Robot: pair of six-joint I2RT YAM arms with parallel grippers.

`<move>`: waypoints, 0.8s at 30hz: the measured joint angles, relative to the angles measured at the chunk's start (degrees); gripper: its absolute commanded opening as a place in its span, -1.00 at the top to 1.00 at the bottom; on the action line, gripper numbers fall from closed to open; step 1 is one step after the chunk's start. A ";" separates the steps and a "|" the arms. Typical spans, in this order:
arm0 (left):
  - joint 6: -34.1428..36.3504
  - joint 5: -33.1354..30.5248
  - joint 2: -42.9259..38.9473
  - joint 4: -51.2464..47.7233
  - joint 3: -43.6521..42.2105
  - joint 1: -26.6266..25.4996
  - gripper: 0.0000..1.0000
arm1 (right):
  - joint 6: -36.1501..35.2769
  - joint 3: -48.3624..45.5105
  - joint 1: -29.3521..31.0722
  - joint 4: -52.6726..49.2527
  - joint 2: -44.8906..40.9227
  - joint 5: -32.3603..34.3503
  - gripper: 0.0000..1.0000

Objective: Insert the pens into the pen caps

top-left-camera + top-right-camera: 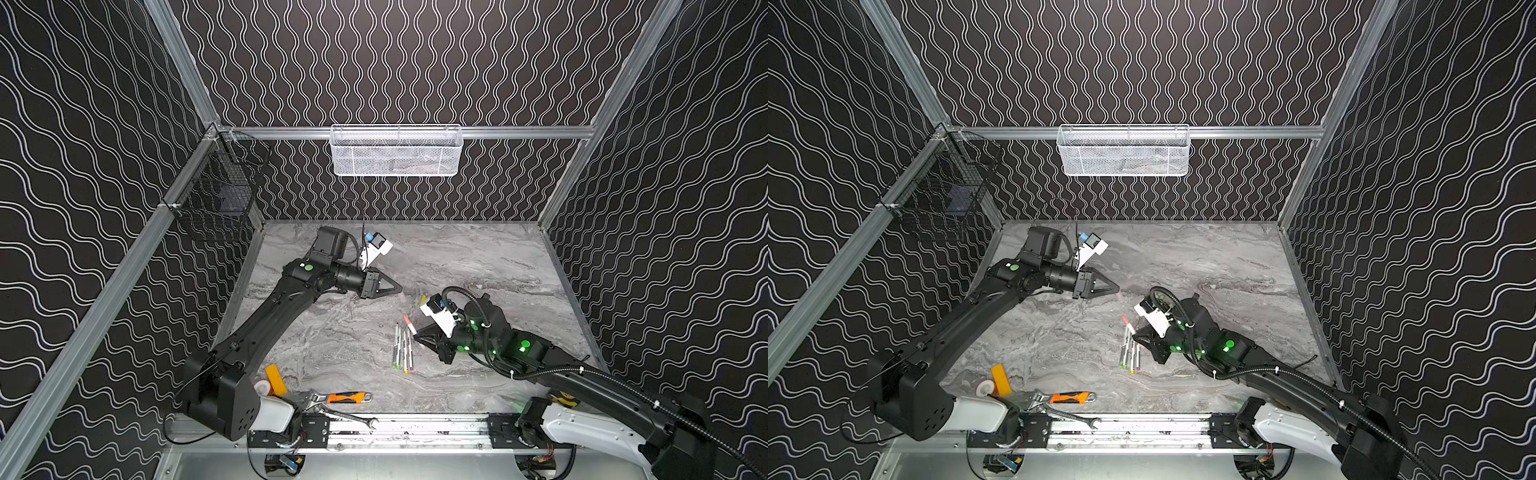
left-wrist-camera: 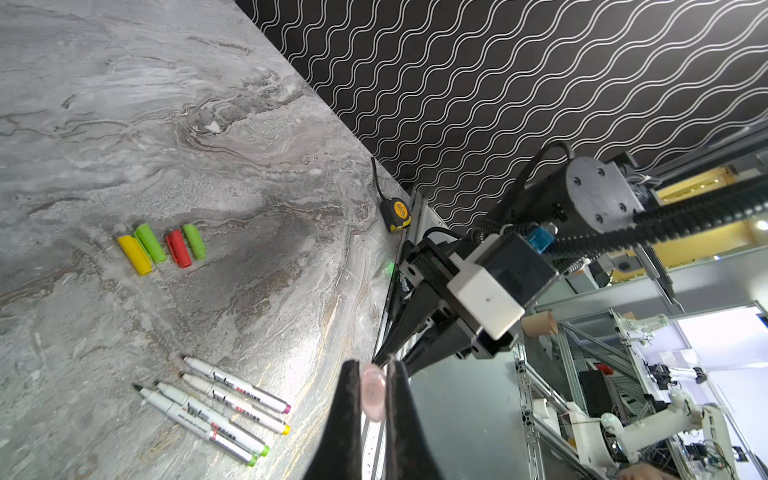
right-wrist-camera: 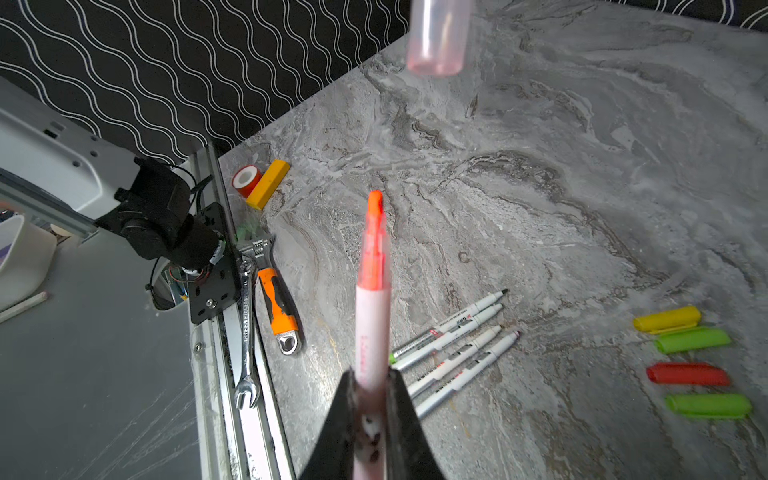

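Closest, along the near edge: steel spanner (image 1: 349,417) on the rail, orange-handled wrench (image 1: 348,397) just beyond it on the marble table (image 1: 478,257); farther left, yellow block (image 1: 276,379) beside a tape roll (image 1: 262,388); yellow tape measure (image 2: 399,214) by the near right corner. Left gripper (image 2: 374,365) out over the middle of the table, clear of the surface, pinched fully onto a translucent pink cap (image 2: 373,395) (same cap (image 3: 436,37) blurred in the right wrist view). Right gripper (image 3: 372,374) to the right and nearer, clamped tight on the barrel of a pink pen (image 3: 372,299); orange tip pointed toward the cap's open end, the two apart. Four pens (image 1: 402,351) flat on the table, side by side and roughly parallel, just left of the right gripper, near of centre; coloured end tips toward the near edge. Four caps (image 2: 162,247) lying in a row, yellow, green, red, green; apart from the pens, farther back and to the right; mostly hidden under the right arm in a top view, only the yellow one (image 1: 423,300) peeking out.
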 measured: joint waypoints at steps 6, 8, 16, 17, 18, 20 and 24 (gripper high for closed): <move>1.36 0.90 0.24 -1.42 0.35 -0.59 1.00 | -0.63 -0.04 0.00 0.00 -0.50 0.52 0.72; 1.84 1.01 0.35 -1.60 0.61 -0.66 1.00 | -0.66 -0.44 0.00 0.17 -1.01 0.70 0.72; 2.80 1.01 0.35 -2.29 0.63 -0.85 1.00 | -1.09 -0.70 -0.44 0.20 -1.62 1.81 0.72; 2.99 1.01 0.37 -2.49 0.63 -0.85 1.00 | -1.29 -0.70 -0.46 0.20 -1.70 1.92 0.72; 3.06 1.03 0.44 -2.58 0.63 -0.90 1.00 | -1.33 -0.70 -0.52 0.20 -1.75 1.95 0.72; 3.23 1.05 0.57 -2.86 0.63 -0.94 1.00 | -1.49 -0.70 -0.74 0.20 -1.84 1.95 0.72; 3.37 1.20 0.66 -3.32 0.63 -1.33 1.00 | -1.51 -0.70 -0.92 0.28 -1.88 1.95 0.72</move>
